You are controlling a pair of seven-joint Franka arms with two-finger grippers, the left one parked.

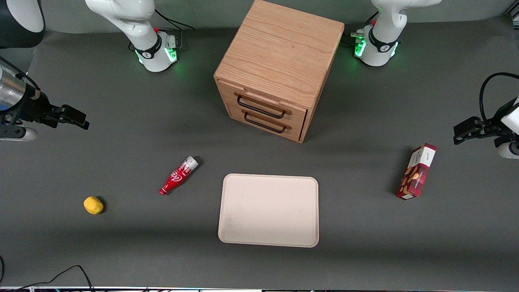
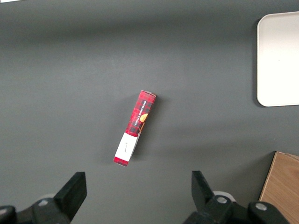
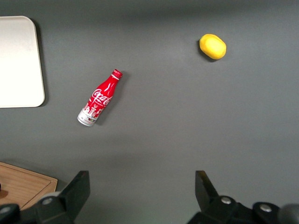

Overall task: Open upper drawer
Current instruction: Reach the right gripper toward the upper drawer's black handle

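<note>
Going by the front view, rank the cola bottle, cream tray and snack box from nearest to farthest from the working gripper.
The gripper hangs open at the working arm's end.
1. Cola bottle, lying beside the tray.
2. Cream tray, mid-table, in front of the cabinet.
3. Snack box, toward the parked arm's end.

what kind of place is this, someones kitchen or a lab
Likely a robot lab, not a kitchen: arm bases bolted to a grey table, a wooden cabinet as a prop, and the open claw hovering above the table's working-arm end.

upper drawer [image 1: 265,106] | light oak, black wire handle | shut | above lower drawer
</note>
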